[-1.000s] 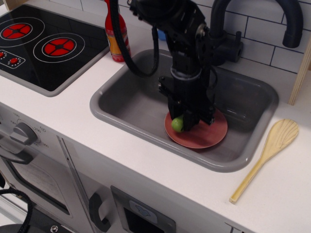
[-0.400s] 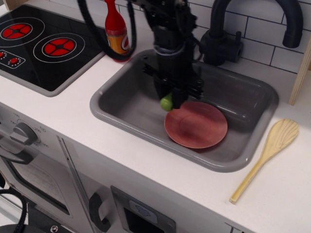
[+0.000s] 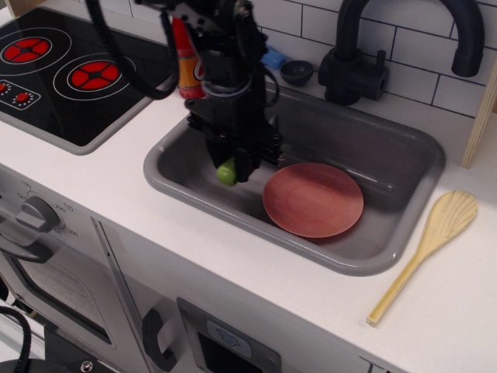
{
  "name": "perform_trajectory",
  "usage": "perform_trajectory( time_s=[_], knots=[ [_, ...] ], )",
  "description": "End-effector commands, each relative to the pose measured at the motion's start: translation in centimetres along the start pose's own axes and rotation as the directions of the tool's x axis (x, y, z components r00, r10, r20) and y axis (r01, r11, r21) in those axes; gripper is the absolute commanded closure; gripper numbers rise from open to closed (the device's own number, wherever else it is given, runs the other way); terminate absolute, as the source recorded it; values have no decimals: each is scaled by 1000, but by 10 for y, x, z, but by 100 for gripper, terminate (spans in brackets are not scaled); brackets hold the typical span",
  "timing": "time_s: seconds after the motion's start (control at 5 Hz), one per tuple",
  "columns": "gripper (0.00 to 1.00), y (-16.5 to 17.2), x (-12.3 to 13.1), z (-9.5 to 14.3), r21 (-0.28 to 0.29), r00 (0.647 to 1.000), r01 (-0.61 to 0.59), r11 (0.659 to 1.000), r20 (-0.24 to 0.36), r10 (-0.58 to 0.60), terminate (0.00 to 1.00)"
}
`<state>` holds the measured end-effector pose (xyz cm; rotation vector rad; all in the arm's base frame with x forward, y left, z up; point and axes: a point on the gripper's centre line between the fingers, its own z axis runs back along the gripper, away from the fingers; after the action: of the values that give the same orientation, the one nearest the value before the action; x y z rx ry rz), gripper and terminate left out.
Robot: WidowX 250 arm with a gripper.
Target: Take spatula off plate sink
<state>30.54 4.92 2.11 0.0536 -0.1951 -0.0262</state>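
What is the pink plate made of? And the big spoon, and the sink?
The plate looks like matte plastic: an even salmon color with a soft sheen. The spoon looks like pale, unpainted wood, with faint grain lines in its bowl. The sink looks like smooth grey molded plastic with rounded corners, though painted metal can't be ruled out.

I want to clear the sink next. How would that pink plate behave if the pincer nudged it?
The plate looks flat, smooth and rigid, so it would probably slide across the sink floor rather than roll or tip. Its low rim gives little to grab. It seems light plastic, so even a gentle push may send it against the basin wall.
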Motion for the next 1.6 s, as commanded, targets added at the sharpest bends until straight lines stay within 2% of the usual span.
perform_trajectory(
  time_s=[0.0,0.4,0.6,1.0,1.2,1.4],
  knots=[
    [100,13,5,-15,53,998,-59,997,3,58,0],
    [100,14,6,-33,98,990,-140,985,-13,142,0],
    [0,15,7,-27,26,986,-165,986,-29,166,0],
    [0,11,10,-6,-28,993,-120,992,18,121,0],
    [0,8,12,12,-27,989,-124,992,76,126,0],
    [0,-2,14,34,-63,982,-145,987,116,151,0]
  ],
)
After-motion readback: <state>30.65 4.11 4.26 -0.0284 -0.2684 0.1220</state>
